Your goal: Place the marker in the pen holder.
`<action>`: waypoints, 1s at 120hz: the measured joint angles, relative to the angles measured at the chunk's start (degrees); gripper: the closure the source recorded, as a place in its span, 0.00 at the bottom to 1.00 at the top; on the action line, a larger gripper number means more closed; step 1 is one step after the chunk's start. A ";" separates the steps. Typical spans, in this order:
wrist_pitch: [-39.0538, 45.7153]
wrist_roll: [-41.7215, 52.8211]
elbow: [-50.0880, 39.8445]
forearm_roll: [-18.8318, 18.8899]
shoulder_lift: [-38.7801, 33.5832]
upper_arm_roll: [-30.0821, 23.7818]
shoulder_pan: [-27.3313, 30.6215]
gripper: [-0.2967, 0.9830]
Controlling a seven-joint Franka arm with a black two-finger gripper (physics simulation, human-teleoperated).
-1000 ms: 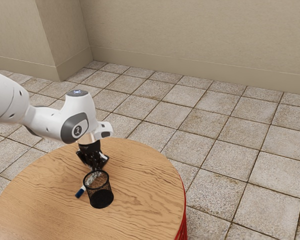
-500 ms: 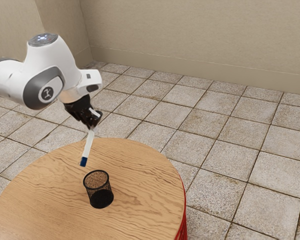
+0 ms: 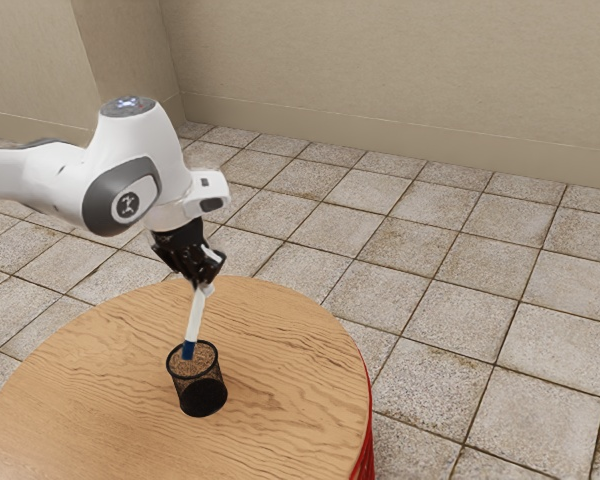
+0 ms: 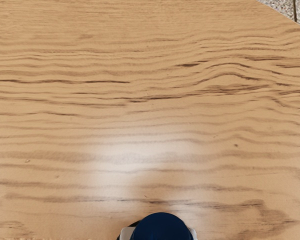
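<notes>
Holding one marker in the single black tool, pinched from both sides near the upper end. Slim, white along the barrel, deep blue at the lower end; round and dark blue at the end seen in the wrist view. Tilted, blue end down at the mouth of one pen holder, black, mesh-walled, upright on one round wooden tabletop. Hard to tell whether inside the rim or just above.

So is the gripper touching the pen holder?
Apart: the exterior view shows the gripper above the pen holder, with the marker spanning a visible gap between them.
</notes>
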 joint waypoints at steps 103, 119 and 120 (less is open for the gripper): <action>-5.39 2.33 8.88 -5.77 1.67 0.32 1.58 0.31; -20.38 6.74 25.76 -5.38 1.62 1.44 2.00 0.27; -21.27 7.02 26.48 -5.37 1.58 1.48 2.04 0.27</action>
